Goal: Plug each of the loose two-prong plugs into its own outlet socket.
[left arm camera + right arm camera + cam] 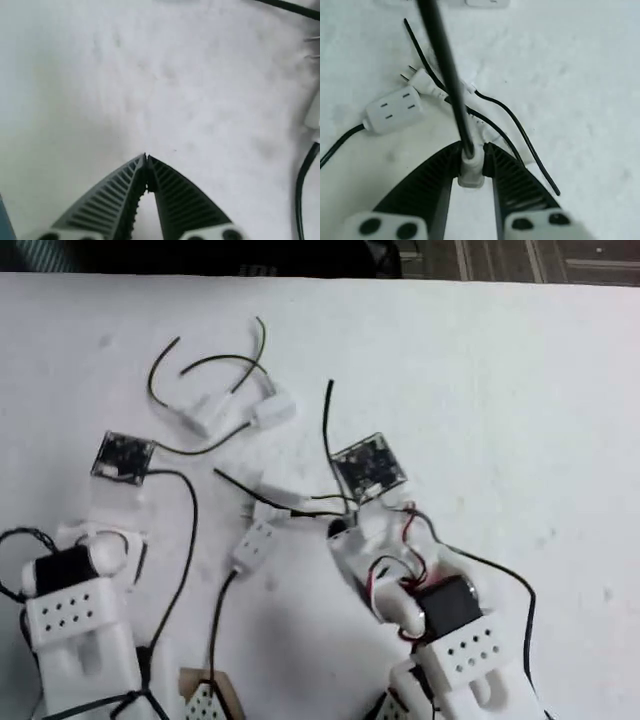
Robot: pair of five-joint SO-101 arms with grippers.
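White tabletop (500,390), 2 arms along its 6 o'clock edge in high view.

R side: right gripper (471,150) is narrow, clamped on a white held plug (470,172), w/ fingers pressing both sides of the body. Its black cord (442,65) exits btwn the fingertips and runs up toward the wrist cam. Prongs are hidden, so can't tell orientation.

The socket block (255,543) is white and lies flat on the table at approx 9 o'clock of the right gripper in high view, near but not touching. Slot pairs face up, and its own black lead runs off toward 6 o'clock.

The loose plug (422,80) is white w/ 2 bare prongs. It lies just beside the socket block, not inserted. Black leads cross the table next to it.

Approx 11 o'clock of the table: upper connector (275,410) and second connector (205,418), both white w/ curled black leads. They sit close together, well apart from both arms. Can't tell plug vs socket.

L side: left gripper (146,167) is fully closed, tips touching, nothing btwn them, over bare table. The left arm (70,615) sits at approx 8 o'clock of the socket block, apart from it.

2 dark square boards: board A (125,455) at 12 o'clock of the left arm, board B (368,468) at 12 o'clock of the right gripper, just beside it.
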